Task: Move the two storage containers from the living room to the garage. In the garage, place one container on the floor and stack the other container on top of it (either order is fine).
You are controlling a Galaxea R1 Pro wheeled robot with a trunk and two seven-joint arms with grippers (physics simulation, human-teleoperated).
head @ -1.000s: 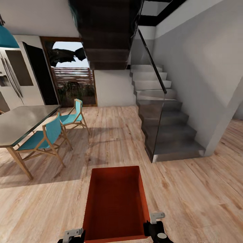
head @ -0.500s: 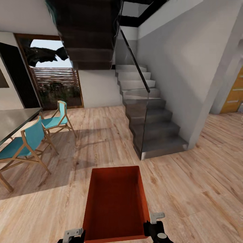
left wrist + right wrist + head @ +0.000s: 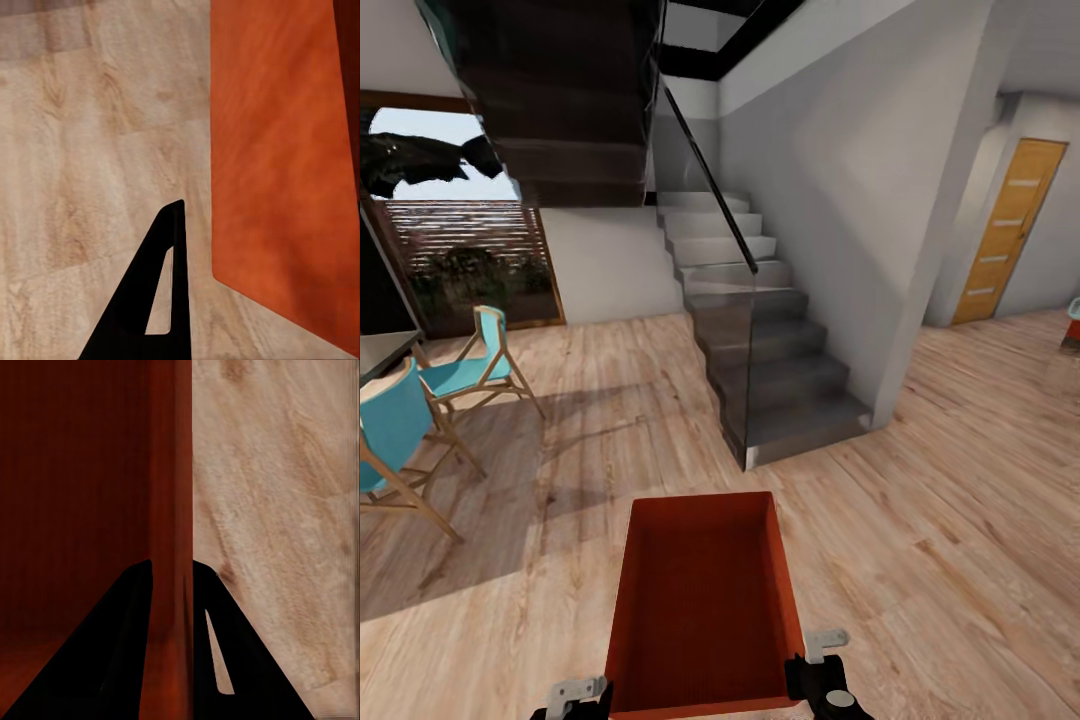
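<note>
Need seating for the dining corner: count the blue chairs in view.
2. One chair stands by the window; the other chair is nearer, at the head view's left edge, partly cut off. More may lie beyond the frame.

Both arms show at the bottom edge of the head view, low and a bin's width apart. The left gripper (image 3: 575,695) sits at lower left of centre, its pale bracket tilted; in the left wrist view one dark finger (image 3: 154,289) lies just beside the storage container (image 3: 705,600) wall — whether it grips cannot be told. The right gripper (image 3: 815,675) sits at lower right of centre; in its wrist view the two fingers (image 3: 232,660) straddle the bin's thin wall — clamped on it.
</note>
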